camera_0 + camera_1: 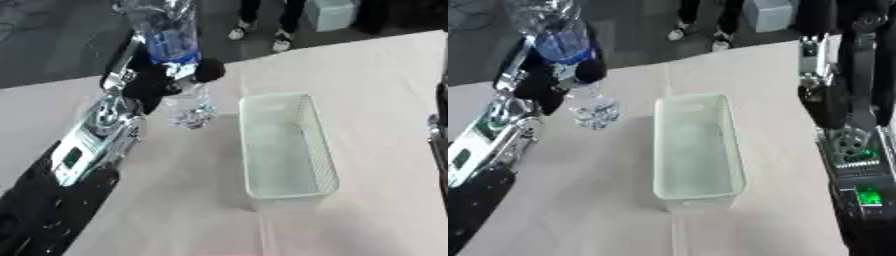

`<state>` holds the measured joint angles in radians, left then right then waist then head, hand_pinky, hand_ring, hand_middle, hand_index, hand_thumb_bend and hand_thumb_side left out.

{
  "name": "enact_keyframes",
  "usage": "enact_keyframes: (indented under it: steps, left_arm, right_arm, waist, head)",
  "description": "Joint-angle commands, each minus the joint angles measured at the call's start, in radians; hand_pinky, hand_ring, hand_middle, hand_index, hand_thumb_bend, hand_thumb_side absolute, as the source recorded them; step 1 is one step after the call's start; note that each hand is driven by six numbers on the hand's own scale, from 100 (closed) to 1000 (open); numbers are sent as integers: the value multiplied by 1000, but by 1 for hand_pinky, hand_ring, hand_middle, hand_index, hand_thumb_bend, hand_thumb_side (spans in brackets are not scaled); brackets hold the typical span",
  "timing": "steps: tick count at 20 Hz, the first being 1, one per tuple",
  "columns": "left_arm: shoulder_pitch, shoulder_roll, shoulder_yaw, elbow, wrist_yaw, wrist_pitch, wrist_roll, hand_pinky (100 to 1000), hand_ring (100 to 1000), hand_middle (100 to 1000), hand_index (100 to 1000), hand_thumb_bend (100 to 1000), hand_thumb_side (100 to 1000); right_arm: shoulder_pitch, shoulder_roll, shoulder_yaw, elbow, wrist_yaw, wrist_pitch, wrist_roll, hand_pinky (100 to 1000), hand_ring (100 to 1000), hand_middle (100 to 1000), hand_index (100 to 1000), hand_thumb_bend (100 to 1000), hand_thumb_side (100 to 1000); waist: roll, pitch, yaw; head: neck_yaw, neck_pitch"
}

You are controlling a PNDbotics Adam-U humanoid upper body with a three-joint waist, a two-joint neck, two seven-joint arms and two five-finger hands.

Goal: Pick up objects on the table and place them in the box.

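My left hand [162, 80] is raised above the table's left side, its fingers curled round a clear plastic water bottle [171, 40] with a blue label. The bottle stands roughly upright in the hand, its bottom end [191, 114] hanging just left of the box. The white mesh box [284, 145] sits in the middle of the table with nothing visible inside it. My right arm [852, 150] comes in along the right edge; its hand [840, 30] is up at the far right, too dark and blurred to read.
A pale tablecloth [367, 80] covers the table, with its far edge running across the top. Beyond it lies dark floor, where a person's feet [259, 37] and a light-coloured bin [331, 14] stand.
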<state>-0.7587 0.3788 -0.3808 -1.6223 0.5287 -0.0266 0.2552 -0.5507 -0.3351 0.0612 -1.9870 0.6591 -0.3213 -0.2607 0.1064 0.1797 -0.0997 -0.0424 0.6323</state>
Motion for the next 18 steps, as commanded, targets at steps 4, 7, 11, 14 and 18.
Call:
enact_keyframes:
  steps: [4, 7, 11, 14, 18]
  left_arm:
    - [-19, -69, -13, 24, -40, -25, -11, 100, 100, 100, 180, 986, 225]
    - [-8, -103, -28, 48, -61, -37, -24, 100, 100, 100, 180, 985, 231]
    - [4, -138, -39, 78, -68, -55, -38, 100, 100, 100, 181, 984, 237]
    - [12, -153, -44, 99, -81, -65, -45, 100, 100, 100, 182, 984, 239]
    - [22, -166, -49, 120, -104, -78, -56, 100, 100, 100, 184, 984, 243]
  right_arm:
    - [-15, -13, -11, -13, 0, 0, -7, 527, 730, 820, 817, 100, 1000]
    - [-17, -12, -12, -13, 3, 1, -8, 524, 730, 819, 817, 100, 1000]
    - [-22, -11, -13, -13, 6, 0, -9, 522, 729, 817, 816, 100, 1000]
    - [-24, -11, -14, -13, 7, 0, -11, 520, 728, 817, 816, 100, 1000]
    - [-25, -10, -14, -13, 8, 0, -11, 519, 728, 816, 816, 100, 1000]
  waist:
    - [-6, -9, -34]
    - [-6, -1, -55]
    - [-6, 9, -79]
    - [-5, 14, -94]
    - [0, 19, -110]
  head:
    - [31, -10]
    - [47, -15]
    - [64, -20]
    - [72, -22]
    - [77, -25]
